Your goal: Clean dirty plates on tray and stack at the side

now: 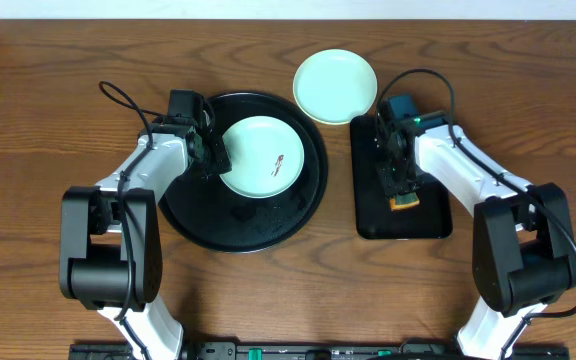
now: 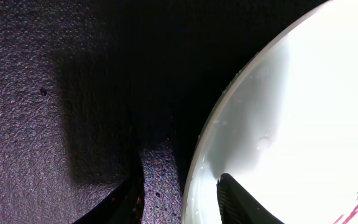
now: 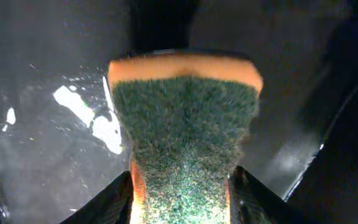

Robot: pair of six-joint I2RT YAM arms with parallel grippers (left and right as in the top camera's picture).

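Note:
A mint-green plate [image 1: 261,155] with a reddish smear [image 1: 280,163] rests on the upper part of the round black tray [image 1: 238,225]. My left gripper [image 1: 215,157] is part open around the plate's left rim. In the left wrist view the rim [image 2: 229,124] runs between its jaws, one finger [image 2: 241,202] over the plate's inside. A second mint-green plate [image 1: 335,86] lies on the table beyond the tray. My right gripper [image 1: 400,188] is shut on a green-and-orange sponge [image 3: 185,124] that lies on the small rectangular tray [image 1: 428,222].
Both arm bases stand at the near table edge. The rectangular tray's wet floor [image 3: 73,106] shows around the sponge. Bare wood [image 1: 48,120] lies left of the round tray.

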